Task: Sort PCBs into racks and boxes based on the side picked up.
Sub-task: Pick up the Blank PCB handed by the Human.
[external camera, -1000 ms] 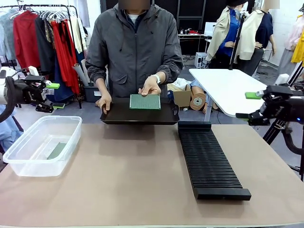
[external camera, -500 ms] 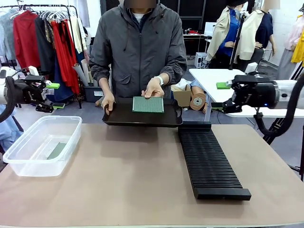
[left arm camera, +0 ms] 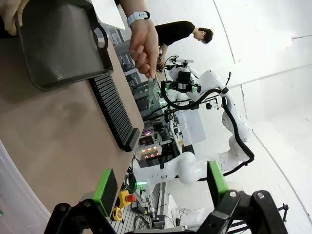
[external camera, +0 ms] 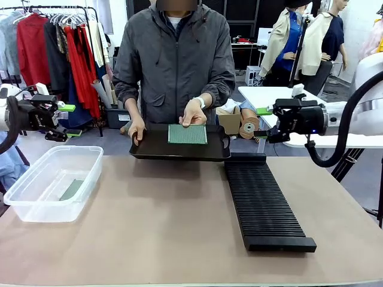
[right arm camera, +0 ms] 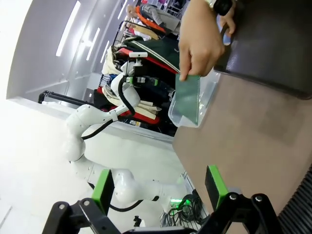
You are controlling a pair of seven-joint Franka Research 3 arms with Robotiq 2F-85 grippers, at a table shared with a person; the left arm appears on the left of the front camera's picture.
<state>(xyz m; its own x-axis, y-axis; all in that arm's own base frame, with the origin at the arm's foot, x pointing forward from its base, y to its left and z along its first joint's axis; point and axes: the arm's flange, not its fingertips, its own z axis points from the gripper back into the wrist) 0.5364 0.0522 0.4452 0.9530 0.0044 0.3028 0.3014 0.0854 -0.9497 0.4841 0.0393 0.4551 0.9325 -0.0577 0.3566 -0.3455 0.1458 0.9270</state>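
A person holds a flat black tray (external camera: 179,147) at the table's far edge, one hand (external camera: 193,112) steadying a pale green PCB (external camera: 187,134) tilted up on it. My right gripper (external camera: 261,122) hovers open just right of the tray, above the far end of the long black rack (external camera: 263,200). In the right wrist view its empty fingers (right arm camera: 104,186) point toward that PCB (right arm camera: 189,100). My left gripper (external camera: 70,120) stays open and empty, high behind the clear box (external camera: 36,210), where another PCB (external camera: 72,189) lies flat.
The left wrist view shows the tray (left arm camera: 58,44), the rack (left arm camera: 114,109) and my right arm (left arm camera: 185,87) farther off. A clothes rail (external camera: 54,42) stands behind on the left, a white table (external camera: 293,110) behind on the right. Bare tabletop lies between box and rack.
My right arm has swung in from the far right toward the tray's right end. The person has shifted the tray and PCB slightly right. The left arm has not moved.
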